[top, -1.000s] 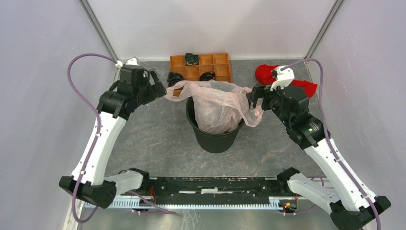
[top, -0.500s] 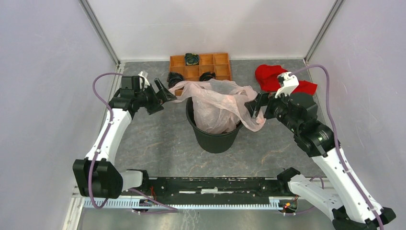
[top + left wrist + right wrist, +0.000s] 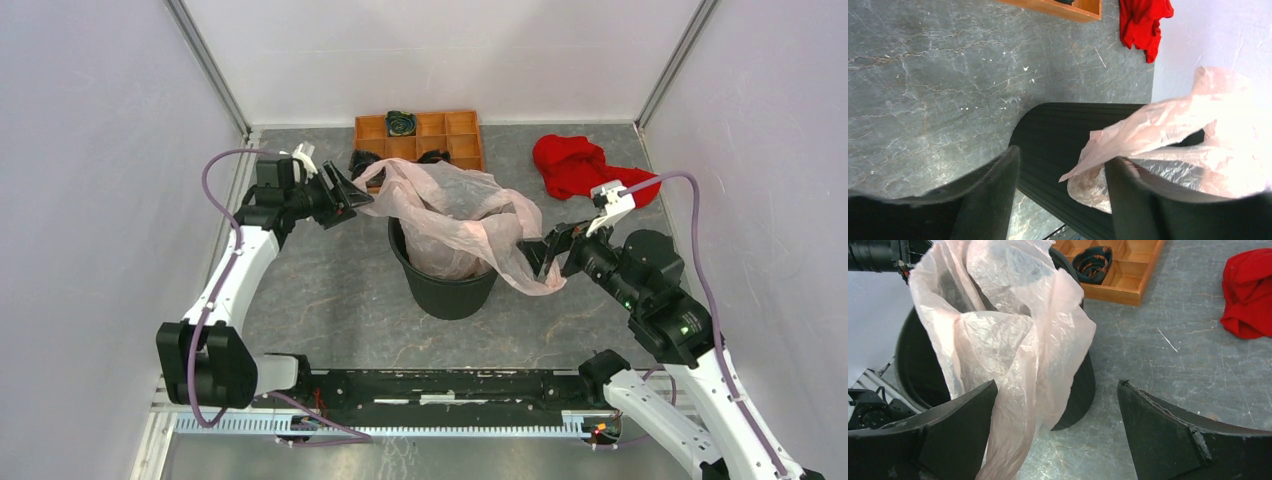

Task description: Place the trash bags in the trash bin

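The pale pink trash bag [image 3: 455, 215] sits partly in the round black trash bin [image 3: 445, 290], and its crumpled top stands above the rim. One flap hangs outside the bin's right side. My left gripper [image 3: 350, 195] is at the bag's left upper edge, open. In the left wrist view a corner of the bag [image 3: 1168, 120] reaches into the gap of the gripper [image 3: 1063, 156], close to the right finger, above the bin [image 3: 1058, 135]. My right gripper [image 3: 545, 250] is open just right of the bin. Its wrist view has the hanging bag [image 3: 998, 330] beside its left finger [image 3: 958, 430].
An orange compartment tray [image 3: 420, 135] with dark rolled items stands behind the bin. A red cloth [image 3: 580, 165] lies at the back right. White walls close in the left, right and back sides of the grey table [image 3: 330, 290].
My left gripper swung in toward the bag's left edge and its jaws narrowed. My right arm moved toward the front, and the bag's right flap slid lower outside the bin.
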Controlling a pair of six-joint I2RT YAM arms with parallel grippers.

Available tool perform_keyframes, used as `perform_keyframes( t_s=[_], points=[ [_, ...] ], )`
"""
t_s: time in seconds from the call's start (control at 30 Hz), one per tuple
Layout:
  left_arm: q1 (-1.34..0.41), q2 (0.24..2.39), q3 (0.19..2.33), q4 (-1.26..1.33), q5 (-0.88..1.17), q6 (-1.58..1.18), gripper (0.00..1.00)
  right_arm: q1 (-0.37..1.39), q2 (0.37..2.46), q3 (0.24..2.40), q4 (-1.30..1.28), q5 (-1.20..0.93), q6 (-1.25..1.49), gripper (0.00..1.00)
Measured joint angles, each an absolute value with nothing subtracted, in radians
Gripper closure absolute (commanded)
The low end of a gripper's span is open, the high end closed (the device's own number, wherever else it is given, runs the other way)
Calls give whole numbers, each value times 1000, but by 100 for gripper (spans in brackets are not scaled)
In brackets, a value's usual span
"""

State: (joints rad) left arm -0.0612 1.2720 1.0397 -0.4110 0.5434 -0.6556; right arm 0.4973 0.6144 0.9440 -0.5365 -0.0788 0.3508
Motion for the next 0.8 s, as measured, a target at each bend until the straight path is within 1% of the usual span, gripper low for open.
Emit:
perform_keyframes(
  t_s=[0.03,0.13,0.23,0.27,0.3,0.37,0.43,0.57,0.73,0.8],
  points=[
    [-61,1278,1037,-405,553,-662,47,497,608,930,-529,-72,350,11],
    [-61,1287,1032,-391,562,-669,71,497,590,891,-523,-20,343,31],
    [-61,1283,1032,-400,569,-668,90,497,587,874,-520,33,332,48],
    [-61,1277,1032,-414,569,-662,95,497,589,874,-519,44,327,53],
    [-61,1265,1032,-442,567,-648,98,497,590,875,-518,53,317,57],
    [-61,1229,1033,-494,554,-627,98,497,591,875,-519,60,290,66],
    [-61,1165,1033,-560,527,-596,98,497,591,877,-524,62,262,69],
    [-61,976,1037,-691,445,-550,98,497,591,881,-548,75,213,74],
    [-61,779,1035,-797,334,-536,98,497,596,882,-592,128,183,75],
    [-61,707,1000,-812,312,-537,98,497,602,882,-617,171,178,74]
  ],
)
